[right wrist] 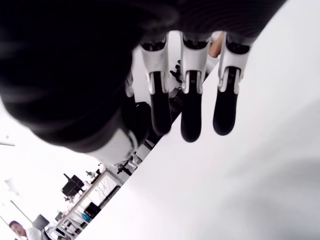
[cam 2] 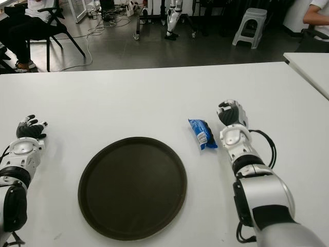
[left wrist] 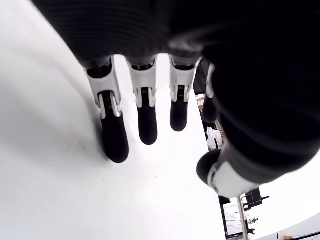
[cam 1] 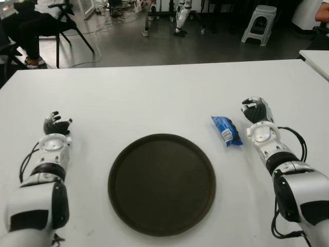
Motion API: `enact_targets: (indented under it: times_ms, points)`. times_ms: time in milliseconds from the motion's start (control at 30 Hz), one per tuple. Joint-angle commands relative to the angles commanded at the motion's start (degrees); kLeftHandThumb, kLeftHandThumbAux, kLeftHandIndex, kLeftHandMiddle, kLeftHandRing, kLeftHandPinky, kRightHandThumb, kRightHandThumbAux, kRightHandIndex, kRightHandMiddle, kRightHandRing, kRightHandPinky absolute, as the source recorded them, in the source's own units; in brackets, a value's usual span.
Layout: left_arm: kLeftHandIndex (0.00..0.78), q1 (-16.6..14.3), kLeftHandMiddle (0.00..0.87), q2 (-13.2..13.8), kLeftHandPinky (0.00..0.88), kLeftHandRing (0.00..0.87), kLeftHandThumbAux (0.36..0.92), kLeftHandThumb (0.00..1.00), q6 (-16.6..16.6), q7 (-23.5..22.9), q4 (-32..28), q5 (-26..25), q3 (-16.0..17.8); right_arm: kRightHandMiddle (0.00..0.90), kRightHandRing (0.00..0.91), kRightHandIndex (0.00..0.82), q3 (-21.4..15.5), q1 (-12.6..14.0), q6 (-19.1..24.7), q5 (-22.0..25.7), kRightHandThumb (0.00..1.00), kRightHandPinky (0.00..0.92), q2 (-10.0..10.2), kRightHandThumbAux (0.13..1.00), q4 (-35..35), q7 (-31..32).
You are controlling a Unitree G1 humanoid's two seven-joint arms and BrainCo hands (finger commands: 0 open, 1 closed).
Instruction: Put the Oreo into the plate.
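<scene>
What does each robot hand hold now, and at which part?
Nothing is held. The right robot hand is open beside the Oreo pack, not touching it; the left robot hand is open too.

The round dark brown plate (cam 1: pixel 162 184) looks like matt plastic, its rim faintly shiny. The blue Oreo packet (cam 1: pixel 226 129) is glossy crinkled foil. The white table (cam 1: pixel 154 98) is smooth and matt. Both hands' fingers (left wrist: pixel 114 140) show glossy white plastic segments with matt black rubbery tips.
</scene>
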Motion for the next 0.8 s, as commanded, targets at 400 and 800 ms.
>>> enact_targets:
  times_ms: [400,800]
  points:
    - [0.174,0.09,0.161,0.11,0.216,0.184,0.75,0.178,-0.38,-0.42,0.04,0.31,-0.48,0.078,0.09,0.005,12.91,-4.11,7.47,-10.75,0.016,0.104,-2.61,0.589,-2.42,6.79]
    - [0.179,-0.02,0.162,0.04,0.212,0.181,0.767,0.181,-0.23,-0.62,0.19,-0.16,-0.36,0.062,0.116,0.0,19.43,-5.63,11.46,-15.28,0.0,0.162,-3.82,0.496,-8.1,14.78]
